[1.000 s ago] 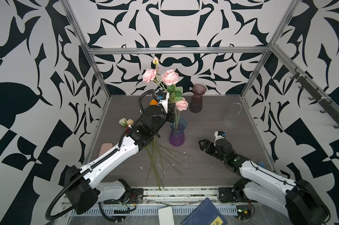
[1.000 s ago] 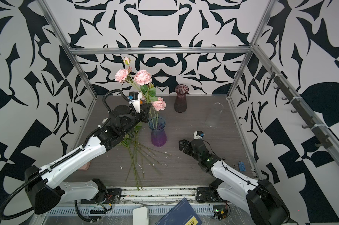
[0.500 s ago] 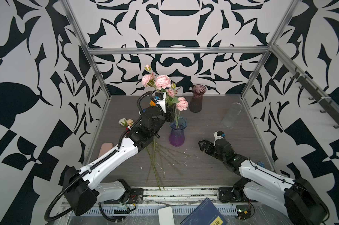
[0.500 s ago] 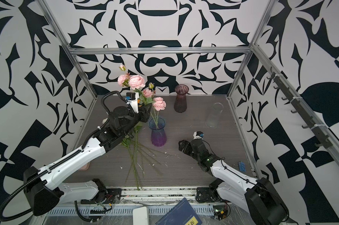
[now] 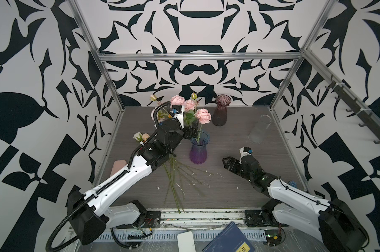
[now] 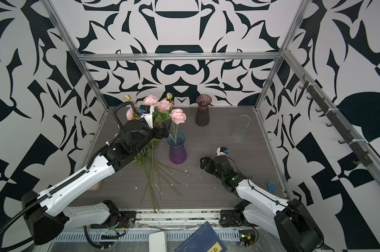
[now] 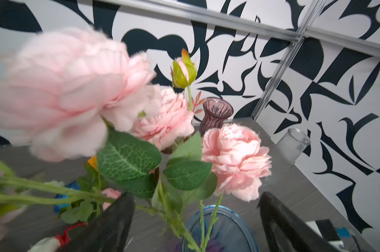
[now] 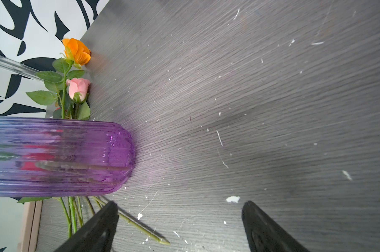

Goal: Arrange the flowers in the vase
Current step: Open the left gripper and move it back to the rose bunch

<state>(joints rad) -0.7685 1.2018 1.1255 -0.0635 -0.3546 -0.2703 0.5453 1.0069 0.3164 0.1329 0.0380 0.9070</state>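
Note:
The blue-to-purple glass vase (image 5: 198,150) (image 6: 177,150) stands mid-table. A pink ruffled spray of flowers (image 5: 178,100) (image 6: 150,100) (image 7: 60,87) has its stem in the vase's mouth (image 7: 239,218) and leans left. Another pink bloom (image 5: 203,116) (image 7: 234,161) stands upright in it. My left gripper (image 5: 190,132) (image 6: 162,131) (image 7: 196,196) is open just left of the rim, its fingers (image 7: 112,222) either side of the stems and not touching them. More flowers (image 5: 173,185) lie on the table, including an orange rose (image 8: 77,51). My right gripper (image 5: 226,163) (image 8: 180,205) is open and empty.
A dark purple vase (image 5: 221,110) (image 6: 203,110) and a clear glass cylinder (image 5: 260,132) (image 6: 240,128) stand at the back right. Cream and pink roses (image 5: 141,136) lie by the left wall. A pink pad (image 5: 119,165) lies front left, a blue clip (image 6: 271,186) front right.
My left gripper has opened and let go of the pink spray. The spray has sunk lower in the vase and tipped left. The right arm has not moved.

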